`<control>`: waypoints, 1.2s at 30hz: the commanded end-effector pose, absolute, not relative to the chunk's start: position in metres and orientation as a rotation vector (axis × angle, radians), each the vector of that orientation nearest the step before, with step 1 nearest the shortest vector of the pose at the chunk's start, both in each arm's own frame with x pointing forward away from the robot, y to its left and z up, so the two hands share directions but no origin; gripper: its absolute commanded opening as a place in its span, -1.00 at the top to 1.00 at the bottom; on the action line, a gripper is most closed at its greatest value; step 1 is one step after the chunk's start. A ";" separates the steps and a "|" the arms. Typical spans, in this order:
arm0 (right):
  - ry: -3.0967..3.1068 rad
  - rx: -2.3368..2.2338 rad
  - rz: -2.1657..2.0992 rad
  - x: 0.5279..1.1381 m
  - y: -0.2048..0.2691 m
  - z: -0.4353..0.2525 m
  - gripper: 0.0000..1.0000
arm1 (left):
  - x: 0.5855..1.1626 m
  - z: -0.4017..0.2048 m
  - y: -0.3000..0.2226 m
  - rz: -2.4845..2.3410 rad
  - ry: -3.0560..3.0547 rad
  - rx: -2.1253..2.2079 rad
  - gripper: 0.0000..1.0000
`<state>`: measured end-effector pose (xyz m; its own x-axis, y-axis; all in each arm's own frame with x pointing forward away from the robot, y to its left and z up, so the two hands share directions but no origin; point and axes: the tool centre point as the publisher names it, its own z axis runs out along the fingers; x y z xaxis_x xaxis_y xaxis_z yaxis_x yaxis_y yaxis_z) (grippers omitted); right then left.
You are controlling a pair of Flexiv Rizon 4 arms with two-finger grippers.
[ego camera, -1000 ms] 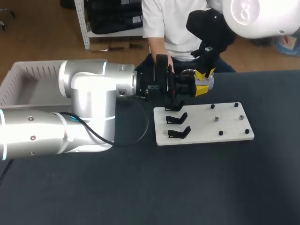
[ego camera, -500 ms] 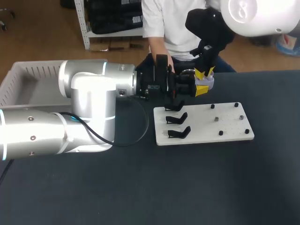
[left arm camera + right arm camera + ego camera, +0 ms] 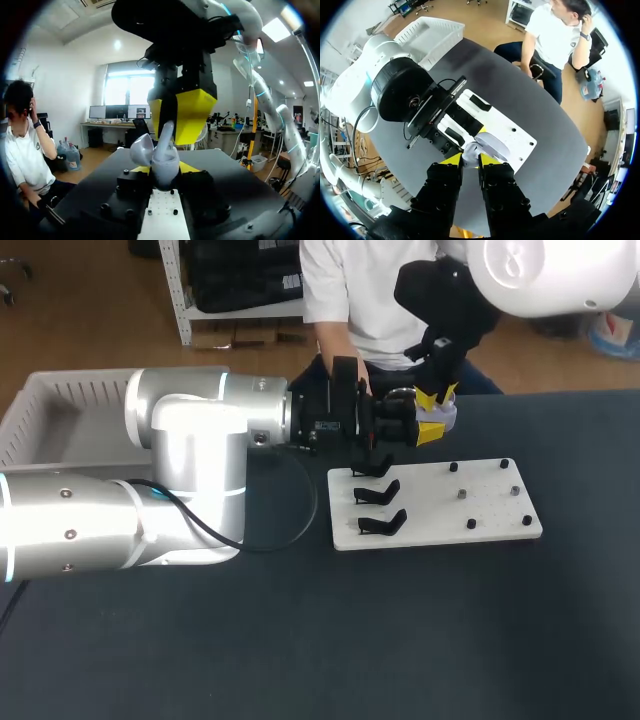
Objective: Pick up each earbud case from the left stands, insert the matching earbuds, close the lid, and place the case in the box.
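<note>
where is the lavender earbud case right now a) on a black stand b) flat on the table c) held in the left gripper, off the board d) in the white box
c: the earbud case sits clamped in the left gripper, raised clear of the white board.

A flat, dark, matte tabletop is filling most of the head view. Beyond its far edge a brown wood-plank floor is showing, and a grey metal shelving rack is standing on it. In the left wrist view, plain white walls are enclosing the room. A wide bright window is admitting daylight above a row of desks carrying dark monitors. Rectangular ceiling light panels are shining overhead. Large blue water bottles are standing on the floor near the desks.
</note>
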<state>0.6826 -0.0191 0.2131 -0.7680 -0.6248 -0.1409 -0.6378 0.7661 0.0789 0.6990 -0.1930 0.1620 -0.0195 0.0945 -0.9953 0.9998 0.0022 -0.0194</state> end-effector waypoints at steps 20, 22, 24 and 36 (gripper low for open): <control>2.870 -1.016 0.170 0.683 -0.020 0.212 1.00 | 0.699 0.161 -0.194 -1.176 1.287 1.265 1.00; 2.872 -1.020 0.170 0.682 -0.020 0.211 1.00 | 0.699 0.161 -0.194 -1.176 1.287 1.265 1.00; 2.874 -1.023 0.169 0.682 -0.020 0.210 1.00 | 0.699 0.161 -0.194 -1.176 1.287 1.265 1.00; 2.886 -1.032 0.165 0.683 -0.019 0.205 1.00 | 0.699 0.161 -0.194 -1.176 1.287 1.265 1.00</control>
